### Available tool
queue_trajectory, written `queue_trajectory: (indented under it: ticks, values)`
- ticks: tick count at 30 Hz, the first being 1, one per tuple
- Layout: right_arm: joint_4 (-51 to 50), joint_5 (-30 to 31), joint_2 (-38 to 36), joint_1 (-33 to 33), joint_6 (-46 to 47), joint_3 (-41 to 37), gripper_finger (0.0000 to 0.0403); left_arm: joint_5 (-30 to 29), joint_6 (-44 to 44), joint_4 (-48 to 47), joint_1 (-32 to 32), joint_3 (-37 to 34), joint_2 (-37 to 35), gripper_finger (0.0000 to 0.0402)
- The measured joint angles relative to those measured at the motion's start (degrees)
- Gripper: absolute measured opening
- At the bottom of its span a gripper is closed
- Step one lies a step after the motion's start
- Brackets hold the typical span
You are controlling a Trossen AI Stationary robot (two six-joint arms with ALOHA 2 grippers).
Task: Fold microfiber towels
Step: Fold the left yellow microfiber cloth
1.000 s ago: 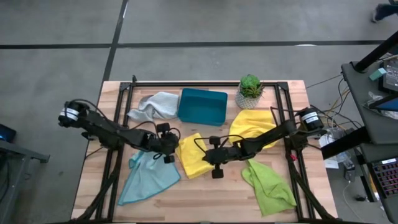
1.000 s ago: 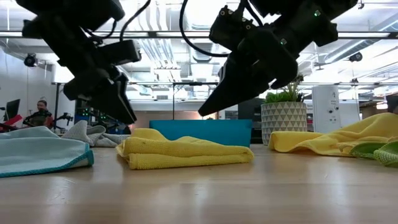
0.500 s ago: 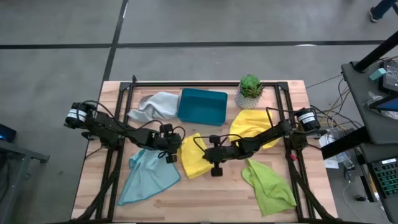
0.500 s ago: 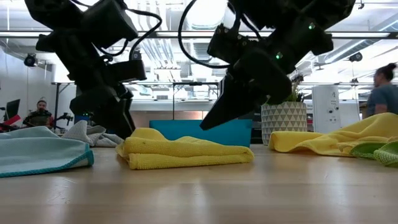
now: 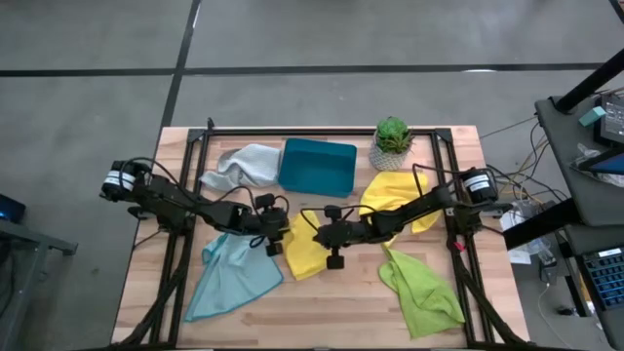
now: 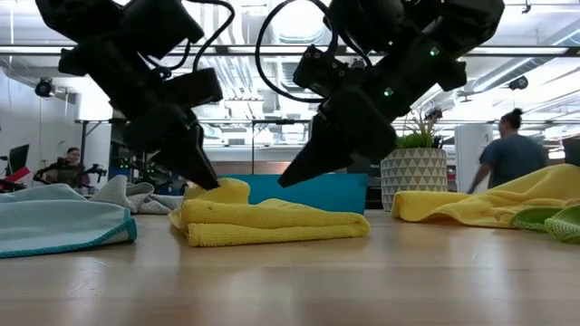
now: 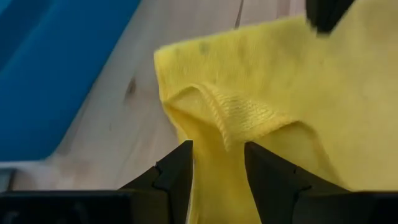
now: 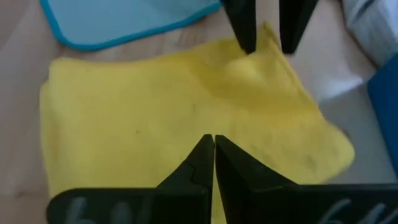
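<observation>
A folded yellow towel [image 5: 304,255] lies flat on the table's middle, also seen in the low view [image 6: 272,222]. My left gripper [image 7: 217,152] is open at its far left corner [image 7: 205,106], which stands up in a small fold between the two fingers. My right gripper [image 8: 213,140] is shut and hangs just over the towel's middle [image 8: 186,118]; in the low view its tip [image 6: 285,181] shows above the cloth. A light blue towel [image 5: 232,278], a pale grey one [image 5: 242,166], a second yellow one [image 5: 395,195] and a lime green one [image 5: 421,291] lie spread around. My left gripper comes slanting down from the table's left, with one finger [image 8: 244,28] on each side of the yellow towel's raised corner [image 8: 268,37]. A gap shows between the fingers. I cannot tell whether they touch the cloth.
A teal tray [image 5: 317,166] stands behind the yellow towel, with a small potted plant [image 5: 392,138] to its right. The black frame rails [image 5: 185,195] run along both table sides. A person [image 6: 507,158] walks in the room behind.
Both grippers have sunk a little and closed in on the folded yellow towel: the left one toward the table's right, down to the towel's corner, the right one toward the table's left, over the towel's middle. The left wrist has rolled slightly.
</observation>
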Motion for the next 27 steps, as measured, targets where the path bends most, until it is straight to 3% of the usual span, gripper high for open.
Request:
queue_trajectory:
  ticks: [6,16,27]
  values:
    - [4.9,0.0,1.3,-1.1,-1.8,0.0,0.0009,-0.4,0.0,4.1,0.0,0.2,0.0,0.0130]
    - [1.8,-0.1,1.4,-1.4,-1.6,0.0,0.0009,-0.5,0.9,4.7,-0.2,0.2,0.0,0.0124]
    - [1.1,-0.1,1.4,-1.4,-1.4,0.0,0.0009,-0.6,1.6,5.2,-0.1,0.1,0.0,0.0030]
